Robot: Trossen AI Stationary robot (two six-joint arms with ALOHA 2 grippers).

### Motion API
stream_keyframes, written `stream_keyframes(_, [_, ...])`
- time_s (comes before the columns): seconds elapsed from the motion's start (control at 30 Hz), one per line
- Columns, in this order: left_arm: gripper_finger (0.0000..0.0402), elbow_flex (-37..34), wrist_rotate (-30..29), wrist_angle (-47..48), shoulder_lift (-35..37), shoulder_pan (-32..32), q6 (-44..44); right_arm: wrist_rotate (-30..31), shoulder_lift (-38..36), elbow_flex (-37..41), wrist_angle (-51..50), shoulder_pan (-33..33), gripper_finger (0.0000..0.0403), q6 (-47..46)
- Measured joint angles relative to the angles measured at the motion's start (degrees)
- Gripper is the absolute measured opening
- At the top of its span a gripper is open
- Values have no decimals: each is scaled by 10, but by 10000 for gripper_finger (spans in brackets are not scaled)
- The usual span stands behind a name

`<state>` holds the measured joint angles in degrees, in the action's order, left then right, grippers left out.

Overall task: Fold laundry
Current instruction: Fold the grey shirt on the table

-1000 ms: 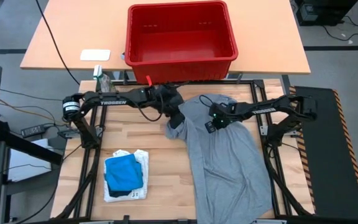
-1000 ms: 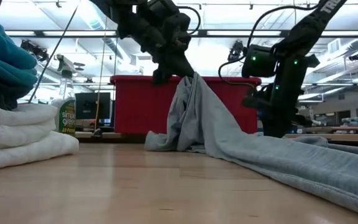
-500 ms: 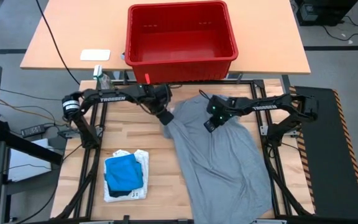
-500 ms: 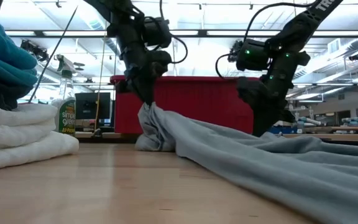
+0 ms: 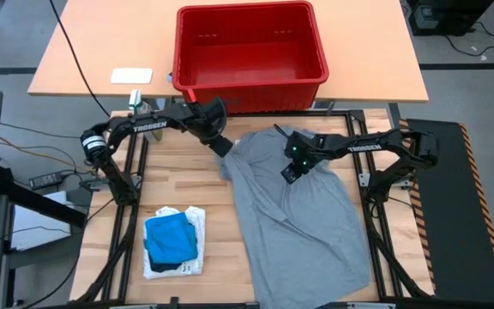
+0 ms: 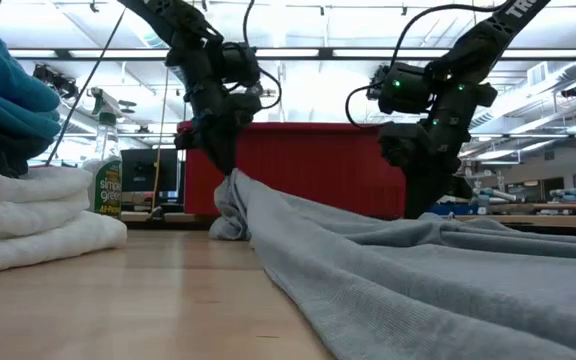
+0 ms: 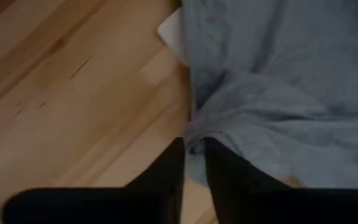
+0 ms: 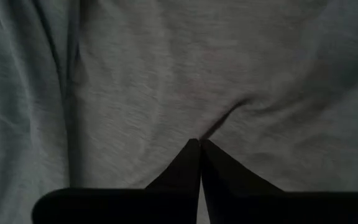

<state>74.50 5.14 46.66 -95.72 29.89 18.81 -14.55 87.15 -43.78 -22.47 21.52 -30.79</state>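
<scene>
A heather grey garment (image 5: 303, 223) lies spread over the right half of the wooden table, its near part flat on the boards. My left gripper (image 5: 223, 148) is opening at the garment's far left corner, a little way above the table. My right gripper (image 5: 287, 174) is shut on the cloth in the garment's far middle. At the near left sits a stack of folded laundry, a bright blue piece (image 5: 171, 236) resting on a white one (image 5: 191, 257). My left gripper has a bunched edge (image 7: 197, 127) at the garment's far left corner between its two fingers, which slant down from the table's left. The cloth rises in a small peak (image 6: 230, 190) to the fingertips, and the rest trails on the table. My right gripper pinches a small tuck of cloth (image 8: 219, 121) in the garment's far middle with its fingertips, pointing steeply down. A crease runs from the tips, and the cloth around it lies low on the table (image 6: 418, 225).
A red plastic basket (image 5: 249, 47) stands on the lighter table beyond the far edge. A spray bottle (image 5: 137, 105) stands at the far left corner, and a white pad (image 5: 131, 75) lies behind it. Bare wood (image 5: 187, 184) shows between the stack and the garment.
My left gripper has gone toward the table's left and far edge, sinking and tipping more steeply down, with the garment's corner between its opening fingers. The cloth that hung bunched high below it now lies low and spread out. My right gripper has rolled a little and kept its place.
</scene>
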Motion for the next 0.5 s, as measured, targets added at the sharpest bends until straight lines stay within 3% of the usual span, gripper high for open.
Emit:
stream_keyframes(0.33, [213, 0, 0, 76, 0, 40, -56, 14, 0, 27, -14, -51, 22, -83])
stream_keyframes(0.5, [260, 0, 0, 86, 14, 51, -74, 14, 0, 38, -15, -91, 22, -120])
